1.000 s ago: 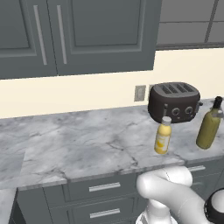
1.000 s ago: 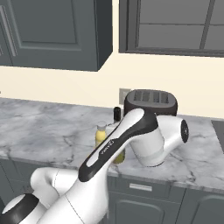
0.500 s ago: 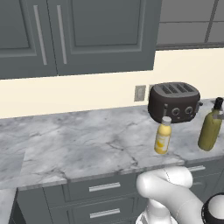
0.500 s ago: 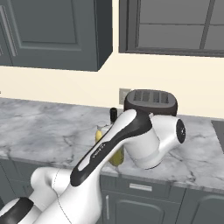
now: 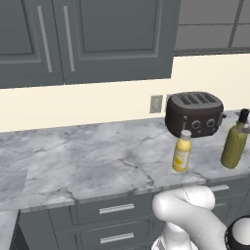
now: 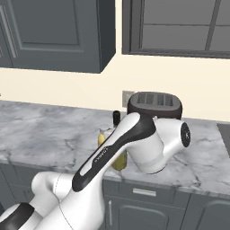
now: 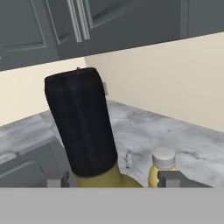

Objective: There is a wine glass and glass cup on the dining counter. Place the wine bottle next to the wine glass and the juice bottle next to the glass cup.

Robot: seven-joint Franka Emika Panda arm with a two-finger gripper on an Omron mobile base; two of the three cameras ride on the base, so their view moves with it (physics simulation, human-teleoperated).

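Observation:
The wine bottle, olive-green with a black top, stands upright on a marble worktop and looms close in the hand view. My gripper is open, with one fingertip on either side of the bottle's shoulder and a small gap on each side. The juice bottle, yellow with a pale cap, stands just beyond it. From the left base view the juice bottle is left of the wine bottle. In the right base view my forearm covers most of the wine bottle. The wine glass, glass cup and dining counter are out of view.
A dark toaster sits against the wall behind both bottles, beside a wall socket. The marble worktop runs far to the left, over grey drawers. Dark upper cabinets hang above.
My forearm has sunk and swung a little over the worktop, and the jaws have narrowed slightly. The juice bottle stands where it was, but the wine bottle has shifted slightly toward the front edge.

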